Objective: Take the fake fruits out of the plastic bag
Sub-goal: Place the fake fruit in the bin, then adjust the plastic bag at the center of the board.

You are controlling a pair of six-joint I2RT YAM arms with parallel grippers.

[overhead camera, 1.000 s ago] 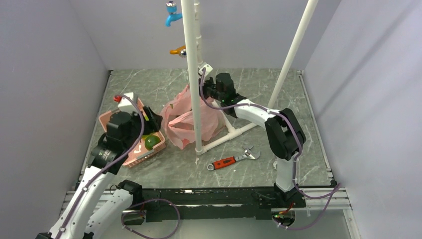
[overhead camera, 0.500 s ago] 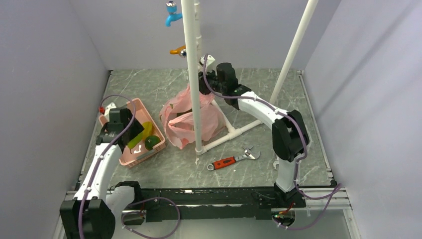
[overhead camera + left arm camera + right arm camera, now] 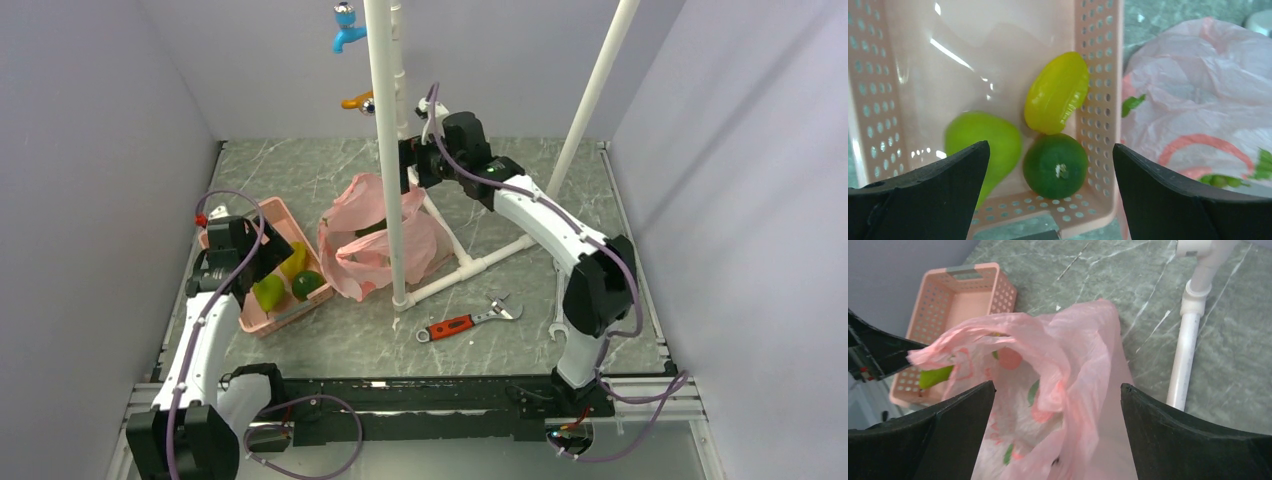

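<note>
Three fake fruits lie in the pink slotted basket (image 3: 1098, 60): a yellow one (image 3: 1057, 92), a light green pear-shaped one (image 3: 980, 145) and a dark green round one (image 3: 1055, 165). My left gripper (image 3: 1049, 150) hangs open above them with nothing between its fingers. The pink plastic bag (image 3: 375, 240) stands slumped in the middle, against the white pole. Above its top, my right gripper (image 3: 1056, 387) is wide open; the bag's (image 3: 1068, 370) crumpled rim lies loose below the jaws. A dark shape shows in the bag's mouth; I cannot tell what it is.
A white pipe frame (image 3: 388, 150) rises beside the bag, with a blue tap (image 3: 346, 28) and an orange tap (image 3: 357, 101) on it. A red-handled wrench (image 3: 468, 320) lies on the marble table (image 3: 560, 300). The basket (image 3: 262, 315) sits at the left.
My right gripper opened, let go of the bag's top and rose back; the bag slumped. My left gripper drew back over the basket and opened wider, and the pear-shaped fruit now lies in the basket.
</note>
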